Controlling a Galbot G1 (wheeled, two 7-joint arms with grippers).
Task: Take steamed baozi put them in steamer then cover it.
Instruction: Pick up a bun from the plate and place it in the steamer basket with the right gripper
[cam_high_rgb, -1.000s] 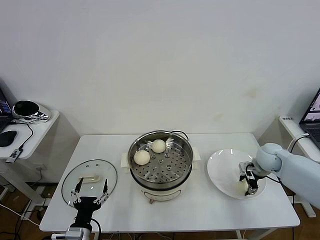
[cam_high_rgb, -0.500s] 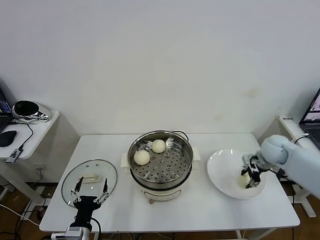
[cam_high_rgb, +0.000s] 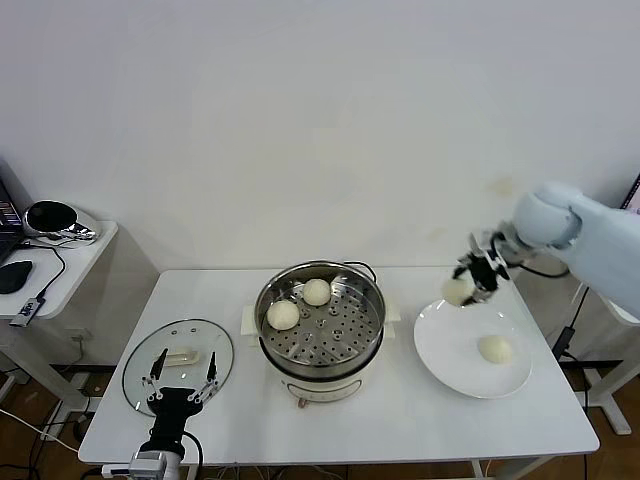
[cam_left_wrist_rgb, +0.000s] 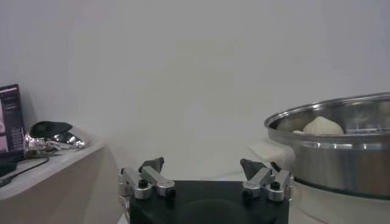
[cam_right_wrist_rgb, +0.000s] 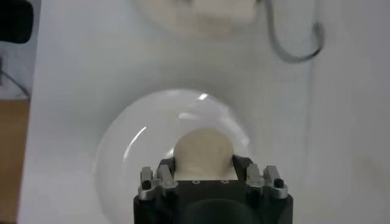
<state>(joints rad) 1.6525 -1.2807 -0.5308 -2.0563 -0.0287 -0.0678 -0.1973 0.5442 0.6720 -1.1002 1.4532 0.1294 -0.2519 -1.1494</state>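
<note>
Head view: right gripper (cam_high_rgb: 466, 283) clamped on third small cream-white baozi (cam_high_rgb: 457, 290), airborne above white plate (cam_high_rgb: 440, 345) at its 11 o'clock; next, carry toward 9 o'clock over shiny round steel steamer (cam_high_rgb: 372, 330), clearing rim. Left gripper (cam_high_rgb: 180, 383) wide open, empty, beside clear glass cover (cam_high_rgb: 215, 345). Right wrist view: bun (cam_right_wrist_rgb: 203, 148) pinched.

White table (cam_high_rgb: 400, 425): white plate (cam_high_rgb: 440, 350) on its right part; side desk (cam_high_rgb: 75, 262) left of it, bearing 1 shiny helmet-like object (cam_high_rgb: 55, 220).
</note>
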